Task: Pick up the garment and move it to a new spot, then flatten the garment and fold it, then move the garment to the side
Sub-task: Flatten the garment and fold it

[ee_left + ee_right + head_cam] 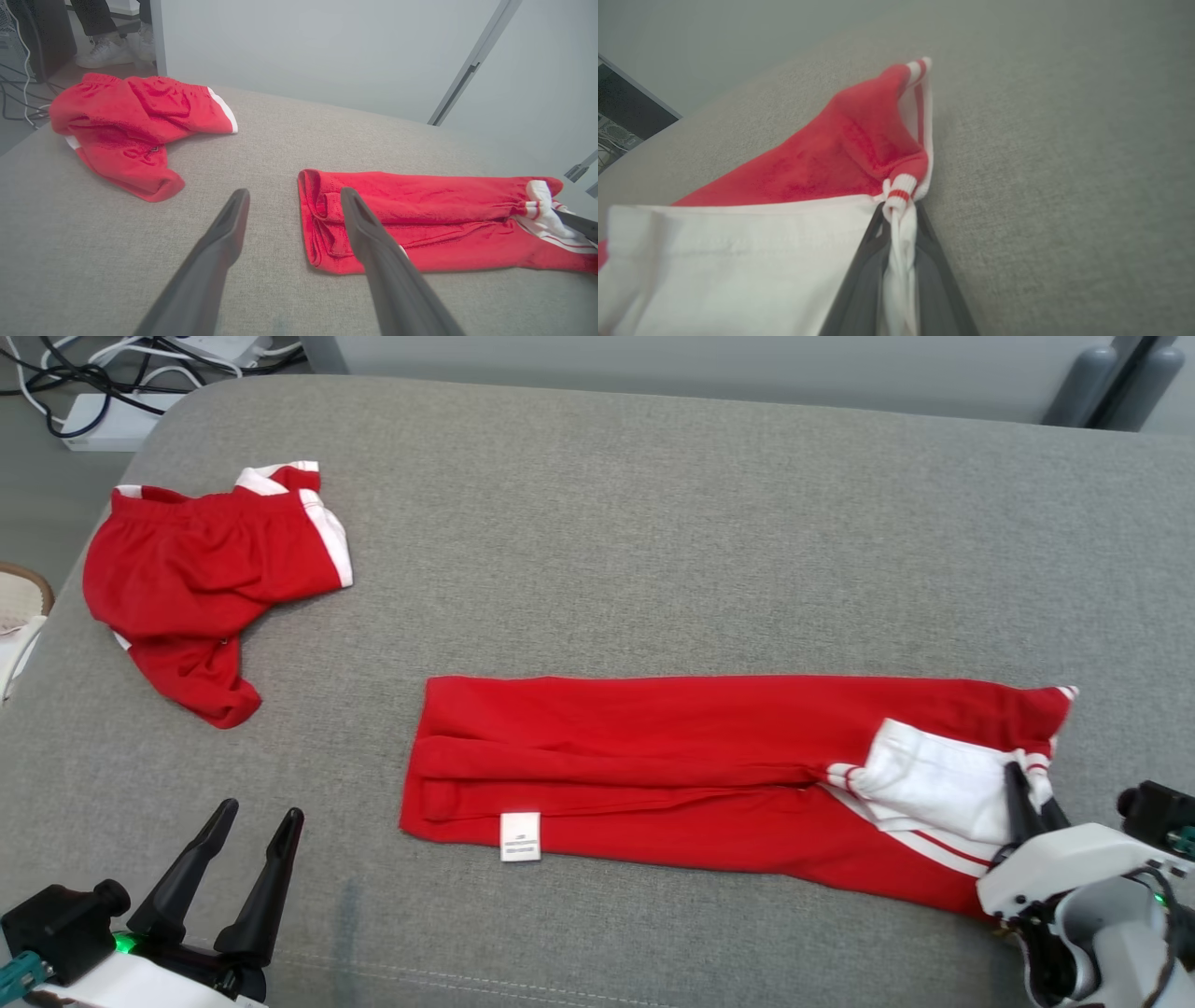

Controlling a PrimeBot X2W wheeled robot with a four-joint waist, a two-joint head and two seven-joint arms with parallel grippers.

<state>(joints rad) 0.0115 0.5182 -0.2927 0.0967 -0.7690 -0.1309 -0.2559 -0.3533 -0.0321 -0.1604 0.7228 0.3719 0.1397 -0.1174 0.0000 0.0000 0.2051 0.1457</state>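
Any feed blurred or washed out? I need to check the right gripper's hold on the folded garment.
Head view: even soft light, no glare, folded garment sharp. Left wrist view: hazy and pale, left gripper soft up close. Right wrist view: right gripper and the white cloth it pinches are blurred near the lens, yet the pinch is readable.

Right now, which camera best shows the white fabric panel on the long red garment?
Head view shows the white panel whole, right end effector pinching its edge. Right wrist view crops it; left wrist view, a sliver.
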